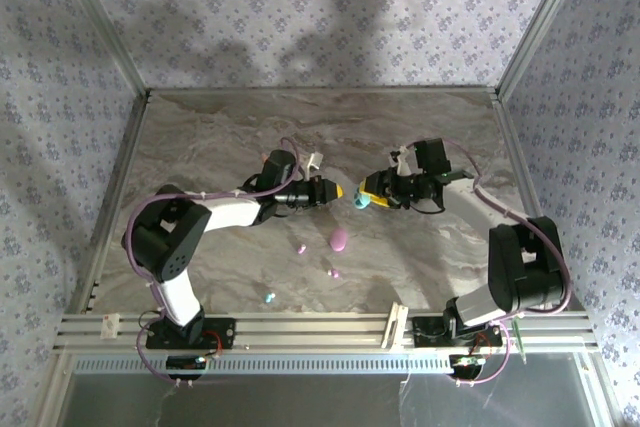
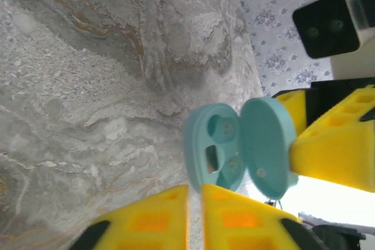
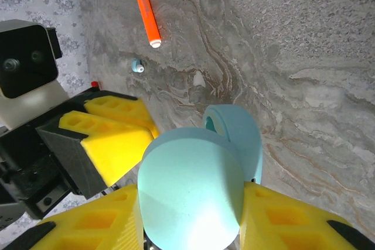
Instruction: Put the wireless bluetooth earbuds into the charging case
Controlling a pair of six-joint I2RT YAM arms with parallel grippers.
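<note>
Grasps the open cyan charging case [image 2: 261, 144] in the right pincer [image 3: 190, 198], yellow fingers clamped on the plain half. Turns the half with the wells toward the left arm. Holds the case above the marbled surface [image 1: 220, 137], near its middle.

Faces the case with the left pincer [image 2: 195, 196], tips just beside the open mouth; cannot tell from the left wrist view whether they touch it. Shows the left fingers clenched to a thin slit, nothing visible between them. Cannot tell whether any bud sits in the wells: two round shapes and one dark hollow there, too small to read.

Finds, loose on the surface and nearer the arm bases than both pincers:
- one pink earbud [image 1: 301, 248], near the left side of the pink oval case [image 1: 339, 238];
- a second pink earbud [image 1: 334, 272], near that case on its base-ward side;
- a cyan earbud [image 1: 268, 297], farther toward the left arm's base, well apart from the cyan case.

Shows, in the right wrist view, an orange stick [image 3: 146, 13] lying on the surface, its pale tip near the cyan earbud but apart from it.
</note>
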